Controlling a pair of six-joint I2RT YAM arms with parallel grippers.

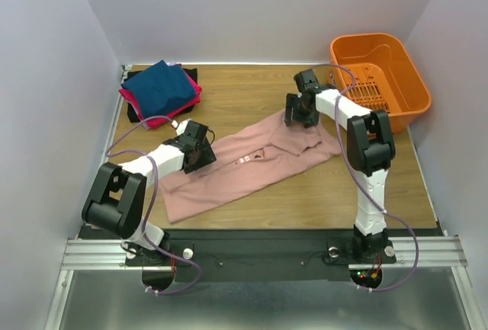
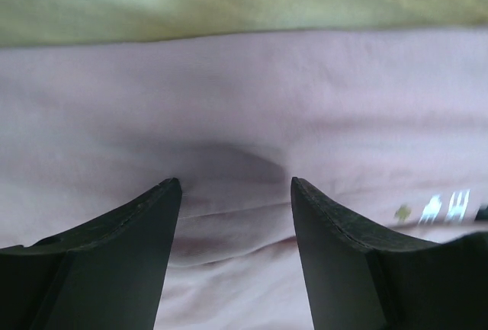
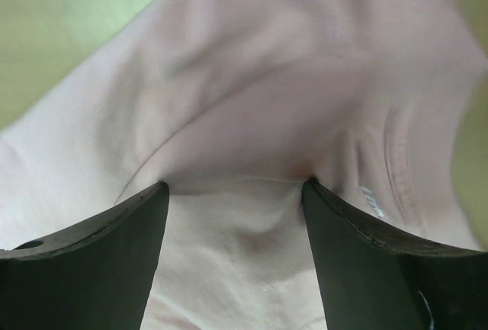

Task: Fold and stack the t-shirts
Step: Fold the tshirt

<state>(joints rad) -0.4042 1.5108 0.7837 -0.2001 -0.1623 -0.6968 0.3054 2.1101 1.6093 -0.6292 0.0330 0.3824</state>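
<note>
Left hand (image 2: 236, 193) and right hand (image 3: 232, 189) both stand wide over the pink t-shirt (image 1: 252, 164); each should pinch its edge fully, then lift together for an even fold.

White print (image 2: 444, 208) is showing on the dusty-pink t-shirt (image 1: 252, 168), but it's blurring into blocky shapes, with no letters or numbers reading clearly anywhere.

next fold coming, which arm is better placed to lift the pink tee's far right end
Right: the right tool, open, is down on that end of the tee; the left tool is over its near left part.
</note>
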